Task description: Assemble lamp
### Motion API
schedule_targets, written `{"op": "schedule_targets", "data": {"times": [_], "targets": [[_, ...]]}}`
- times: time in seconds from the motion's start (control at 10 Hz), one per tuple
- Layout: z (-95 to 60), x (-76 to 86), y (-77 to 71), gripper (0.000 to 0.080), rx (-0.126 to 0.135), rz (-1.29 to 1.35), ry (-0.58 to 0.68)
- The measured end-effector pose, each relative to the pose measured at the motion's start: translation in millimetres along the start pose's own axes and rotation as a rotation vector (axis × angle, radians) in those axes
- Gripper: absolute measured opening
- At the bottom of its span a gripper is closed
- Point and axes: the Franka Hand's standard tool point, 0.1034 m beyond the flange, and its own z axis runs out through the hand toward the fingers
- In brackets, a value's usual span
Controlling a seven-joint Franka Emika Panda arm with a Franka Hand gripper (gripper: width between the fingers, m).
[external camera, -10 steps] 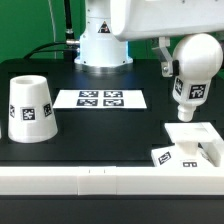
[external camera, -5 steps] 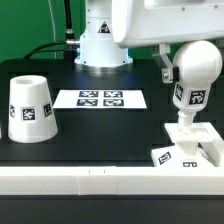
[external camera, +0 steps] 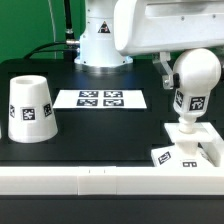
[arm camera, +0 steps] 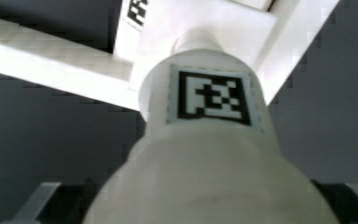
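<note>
Pincer [arm camera: 194, 205] clamped around the bulb [external camera: 196, 82] — a finger on either side of its head, neck down on the stepped base [external camera: 190, 152].

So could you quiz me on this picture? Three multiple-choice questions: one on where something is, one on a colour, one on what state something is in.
1. Where does the shade stand?
A. At the exterior view's left
B. At the exterior view's right
C. In the middle, at the arm's foot

2. What colour is the bulb?
A. Red
B. White
C. Green

3. What is the bulb's state?
A. Lying on its side on the table
B. Tucked inside the shade
C. Upright, neck down over the base, in the gripper

Answers:
1. A: the shade stands alone at the exterior view's left, far from the base.
2. B: the bulb is white, with a black-and-white tag on it.
3. C: its round head is up and its neck points down at the base, and the wrist view shows it between the fingers.
</note>
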Motion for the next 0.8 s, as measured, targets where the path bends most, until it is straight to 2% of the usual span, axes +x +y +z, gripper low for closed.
{"op": "schedule_targets", "data": {"times": [0.8], "targets": [[13.2,-10.4,-3.5,0.0575,-0.001,0.000,0.003]]}}
